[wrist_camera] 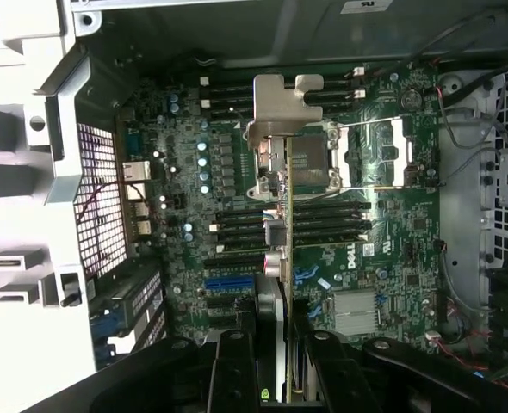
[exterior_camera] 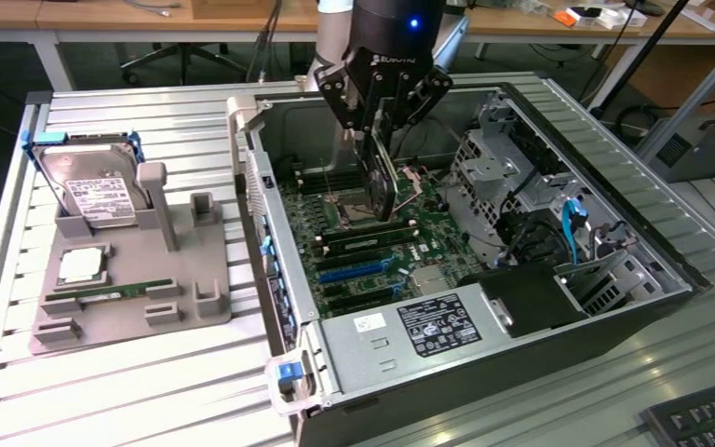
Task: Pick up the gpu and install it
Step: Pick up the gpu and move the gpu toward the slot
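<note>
While holding the gpu [exterior_camera: 386, 182] tight in the pincer [exterior_camera: 380, 119], hangs over the green board [exterior_camera: 430, 235], mid-carry; calls for lining up with the blue slot [exterior_camera: 355, 270].

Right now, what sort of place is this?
Probably a robotics lab: a black gripper holds a thin dark gpu card over an open black computer case on a ribbed metal table; wooden desks behind.

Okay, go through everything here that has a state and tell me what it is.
gpu: gripped, hanging edge-down over the motherboard.
gripper: shut on the gpu.
computer case: on its side, open.
hard drive: propped upright in the grey holder.
memory stick: standing on its long edge in the grey holder.
</note>
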### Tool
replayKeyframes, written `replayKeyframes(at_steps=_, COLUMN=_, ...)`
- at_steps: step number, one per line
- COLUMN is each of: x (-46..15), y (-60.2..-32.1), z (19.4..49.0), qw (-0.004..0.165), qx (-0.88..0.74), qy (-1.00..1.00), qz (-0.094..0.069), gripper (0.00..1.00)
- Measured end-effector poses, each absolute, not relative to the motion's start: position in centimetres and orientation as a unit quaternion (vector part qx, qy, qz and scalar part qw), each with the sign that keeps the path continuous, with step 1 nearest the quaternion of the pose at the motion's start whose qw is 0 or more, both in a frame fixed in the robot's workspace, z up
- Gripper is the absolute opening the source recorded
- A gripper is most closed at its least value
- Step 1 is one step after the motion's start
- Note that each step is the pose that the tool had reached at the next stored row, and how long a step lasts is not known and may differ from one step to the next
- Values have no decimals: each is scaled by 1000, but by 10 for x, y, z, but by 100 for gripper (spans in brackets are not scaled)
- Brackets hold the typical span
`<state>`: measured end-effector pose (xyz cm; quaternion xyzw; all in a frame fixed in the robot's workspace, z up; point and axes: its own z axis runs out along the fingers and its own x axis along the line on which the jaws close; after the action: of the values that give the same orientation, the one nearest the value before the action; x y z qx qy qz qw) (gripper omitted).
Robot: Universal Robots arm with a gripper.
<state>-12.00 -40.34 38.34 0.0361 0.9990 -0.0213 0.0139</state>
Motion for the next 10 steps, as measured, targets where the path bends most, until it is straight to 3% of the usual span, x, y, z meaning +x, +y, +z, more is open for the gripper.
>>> replayKeyframes(at_steps=10, x=-118, y=-403, z=380, qw=14, qx=36, qy=999, qz=-22, gripper=27)
